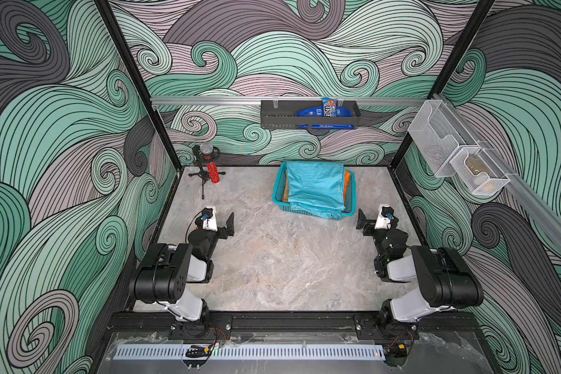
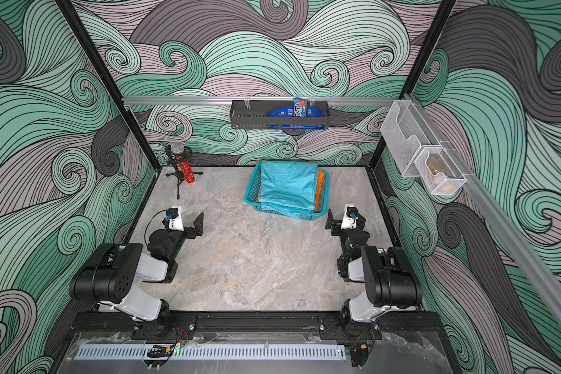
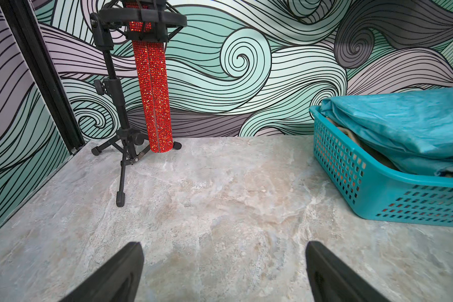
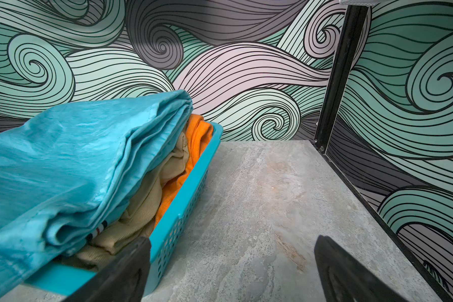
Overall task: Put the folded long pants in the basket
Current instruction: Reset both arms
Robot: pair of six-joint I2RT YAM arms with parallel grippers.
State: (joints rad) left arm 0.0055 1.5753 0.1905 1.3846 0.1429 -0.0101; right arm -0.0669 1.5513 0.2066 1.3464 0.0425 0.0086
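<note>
The turquoise basket [image 1: 277, 191] [image 2: 250, 191] [image 3: 351, 172] [image 4: 191, 188] stands at the back of the marble table, right of centre. All three folded long pants lie in it. The teal pair [image 1: 314, 187] [image 2: 289, 187] [image 3: 408, 125] [image 4: 63, 157] is on top and hangs over the near rim. The tan pair [image 4: 147, 204] and the orange pair [image 1: 347, 184] [image 2: 320, 186] [image 4: 199, 136] show beneath it. My left gripper [image 1: 224, 226] [image 2: 197, 224] [image 3: 224, 245] hovers open over bare table, left of the basket. My right gripper [image 1: 363, 223] [image 2: 332, 221] [image 4: 233, 240] is open beside the basket's near right corner, holding nothing.
A red glitter microphone [image 1: 212, 171] [image 3: 153, 99] on a black tripod stands at the back left corner. A black wall tray [image 1: 308, 115] with blue packets hangs on the back wall. White mesh bins [image 1: 454, 162] hang on the right wall.
</note>
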